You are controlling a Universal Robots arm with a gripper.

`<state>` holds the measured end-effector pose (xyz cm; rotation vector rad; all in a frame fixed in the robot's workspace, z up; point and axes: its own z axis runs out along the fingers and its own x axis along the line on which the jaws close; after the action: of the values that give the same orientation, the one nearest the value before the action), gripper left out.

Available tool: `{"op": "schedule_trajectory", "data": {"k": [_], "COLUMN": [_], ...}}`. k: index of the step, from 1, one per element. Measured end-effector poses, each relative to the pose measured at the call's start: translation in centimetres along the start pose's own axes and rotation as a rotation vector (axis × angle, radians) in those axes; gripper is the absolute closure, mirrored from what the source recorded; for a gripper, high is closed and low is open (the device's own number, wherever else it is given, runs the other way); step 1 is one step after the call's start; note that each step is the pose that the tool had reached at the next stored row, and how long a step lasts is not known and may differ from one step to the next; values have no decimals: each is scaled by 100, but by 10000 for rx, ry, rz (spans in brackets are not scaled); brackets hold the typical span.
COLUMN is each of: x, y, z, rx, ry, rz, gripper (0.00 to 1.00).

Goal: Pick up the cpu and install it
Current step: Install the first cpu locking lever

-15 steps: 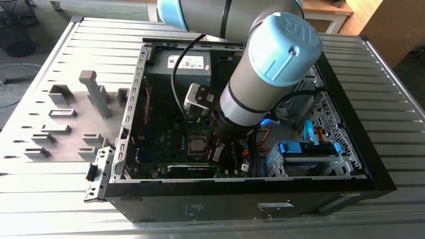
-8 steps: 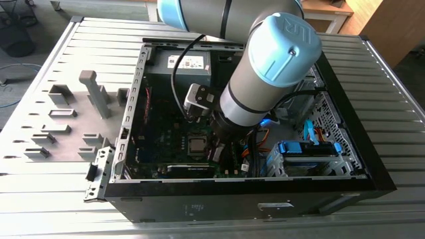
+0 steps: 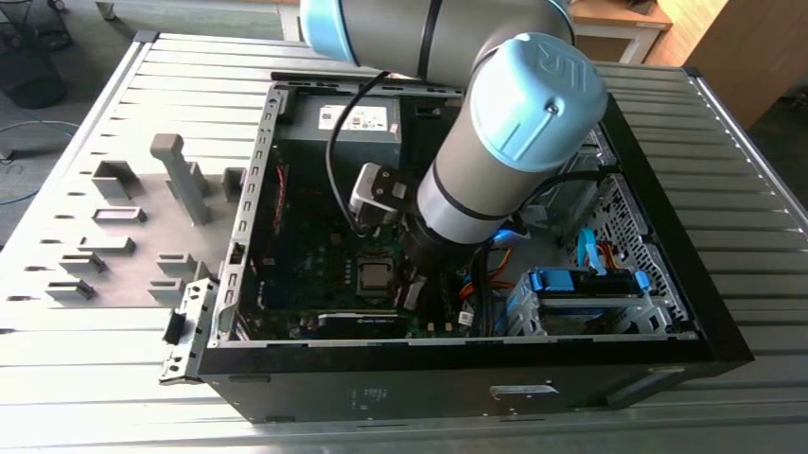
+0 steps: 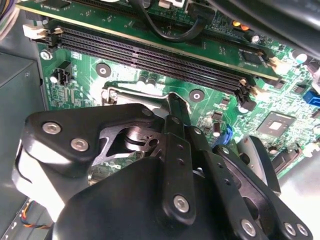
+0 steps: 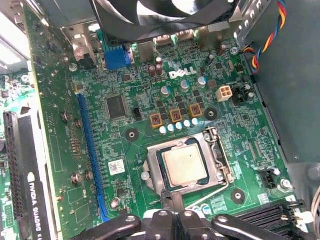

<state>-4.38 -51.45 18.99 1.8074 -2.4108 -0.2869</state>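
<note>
Ribbed grey metal table (image 3: pixel 76 378) carries an open black computer case (image 3: pixel 631 369); the arm reaches down inside it. On the green motherboard (image 5: pixel 125 75), the cpu (image 5: pixel 184 166) sits in its socket frame (image 5: pixel 150 172). The gripper (image 5: pixel 172 217) is closed, holding nothing

Cpu (image 5: pixel 184 167): small flat square chip, silvery-grey metal top with faint warm sheen. Lies flat, seated in dark metal socket frame (image 5: pixel 151 170) on green motherboard (image 5: pixel 150 120), edges square to frame. In exterior view, cpu (image 3: pixel 377 275) sits inside open computer case (image 3: pixel 707 312), top face up.
</note>
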Motion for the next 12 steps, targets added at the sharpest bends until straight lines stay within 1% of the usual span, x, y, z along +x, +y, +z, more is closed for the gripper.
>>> {"op": "schedule_trajectory", "data": {"k": [3,12], "x": [1,2], "y": [-4,-4], "z": [19,33], "rx": [0,0], "ry": [0,0], "rz": [3,4], "gripper": [89,89]}}
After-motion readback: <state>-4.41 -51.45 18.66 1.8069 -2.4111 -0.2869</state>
